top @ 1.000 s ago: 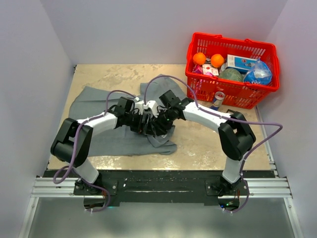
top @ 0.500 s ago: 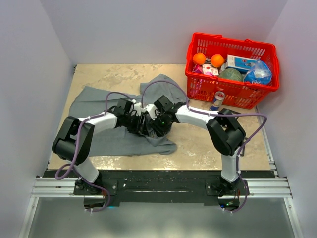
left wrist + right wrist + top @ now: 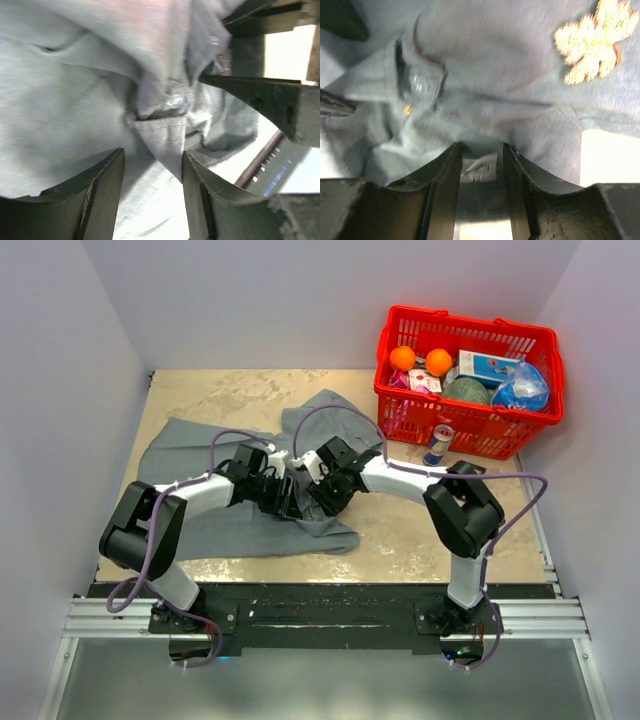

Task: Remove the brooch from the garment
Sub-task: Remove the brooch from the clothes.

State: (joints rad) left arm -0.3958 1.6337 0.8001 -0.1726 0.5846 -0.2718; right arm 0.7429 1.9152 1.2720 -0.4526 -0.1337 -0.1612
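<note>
The pale, mottled surface (image 3: 430, 530) carries the grey garment (image 3: 190, 445), spread over its left half and bunched up where both arms meet. A red basket (image 3: 470, 430) of groceries stands well apart at the far right.

The left claw (image 3: 152, 152) is released. Its fingers stand apart, and a pointed fold of cloth hangs in the gap against one finger only. The right claw (image 3: 481, 146) has the white collar label (image 3: 480, 168) and bunched cloth between its fingers; whether they pinch it I cannot tell.

The brooch (image 3: 592, 42), a gold leaf shape, lies pinned to the cloth off to one side of the right claw, out of the gap.

The step in hand looks like getting a hold before the pull. To do it well, I judge one claw should pin the cloth just beside the brooch. The other should then close on the brooch itself, not on the fabric, and draw it off slowly so the thin weave does not lift with it.

A small white button (image 3: 176, 102) sits near the fold and could be mistaken for the target.

From above, the arms cover the brooch completely. Its clasp is out of sight in every view, and both wrist views are blurred.
</note>
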